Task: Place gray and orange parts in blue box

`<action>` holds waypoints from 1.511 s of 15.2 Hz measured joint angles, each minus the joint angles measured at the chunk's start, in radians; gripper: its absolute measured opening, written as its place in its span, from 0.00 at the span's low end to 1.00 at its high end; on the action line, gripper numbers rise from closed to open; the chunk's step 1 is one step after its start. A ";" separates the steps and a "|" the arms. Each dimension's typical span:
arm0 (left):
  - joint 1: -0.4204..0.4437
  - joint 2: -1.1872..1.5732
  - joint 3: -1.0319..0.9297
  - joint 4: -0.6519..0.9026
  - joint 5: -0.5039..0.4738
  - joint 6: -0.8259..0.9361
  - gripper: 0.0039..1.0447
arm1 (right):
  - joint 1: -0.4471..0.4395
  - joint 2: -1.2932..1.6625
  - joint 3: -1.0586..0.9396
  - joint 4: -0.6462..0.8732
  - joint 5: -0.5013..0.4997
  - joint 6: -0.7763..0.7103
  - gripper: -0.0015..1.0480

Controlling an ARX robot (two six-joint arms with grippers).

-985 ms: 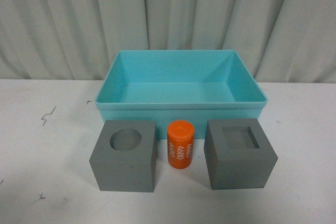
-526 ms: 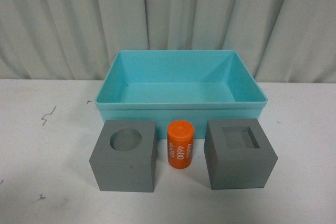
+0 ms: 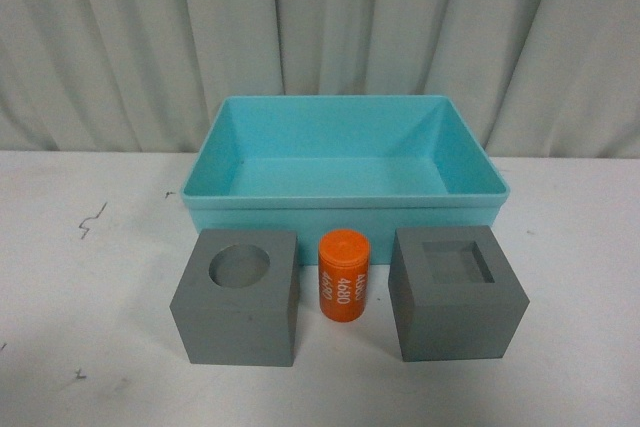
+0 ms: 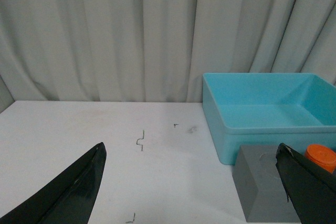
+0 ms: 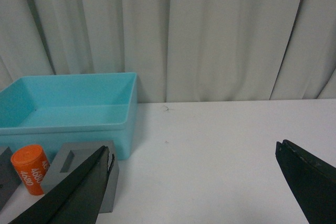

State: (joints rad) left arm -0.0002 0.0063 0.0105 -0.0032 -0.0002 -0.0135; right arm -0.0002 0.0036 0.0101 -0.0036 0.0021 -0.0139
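Observation:
On the white table, in the front view, a gray cube with a round recess (image 3: pixel 238 295) stands at the left, an orange cylinder with white digits (image 3: pixel 343 275) in the middle and a gray cube with a square recess (image 3: pixel 455 292) at the right. Right behind them sits the empty blue box (image 3: pixel 345 203). Neither arm shows in the front view. My left gripper (image 4: pixel 191 179) is open, with the round-recess cube (image 4: pixel 260 184), the cylinder (image 4: pixel 321 157) and the box (image 4: pixel 273 129) off to one side. My right gripper (image 5: pixel 191 179) is open over bare table, beside the square-recess cube (image 5: pixel 71 163), the cylinder (image 5: pixel 29 169) and the box (image 5: pixel 68 127).
A pale pleated curtain (image 3: pixel 320 37) hangs behind the table. Small dark marks (image 3: pixel 92 219) dot the tabletop left of the box.

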 joint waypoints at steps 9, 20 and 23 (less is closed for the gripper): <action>0.000 0.000 0.000 0.000 0.000 0.000 0.94 | 0.000 0.000 0.000 0.000 0.000 0.000 0.94; 0.000 0.000 0.000 0.000 0.000 0.000 0.94 | -0.066 0.332 0.039 0.346 -0.201 0.137 0.94; 0.000 0.000 0.000 0.000 0.000 0.000 0.94 | -0.031 0.812 0.264 0.637 -0.163 0.227 0.94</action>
State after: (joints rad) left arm -0.0002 0.0063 0.0105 -0.0032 -0.0002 -0.0135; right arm -0.0307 0.8158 0.2745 0.6331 -0.1612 0.2131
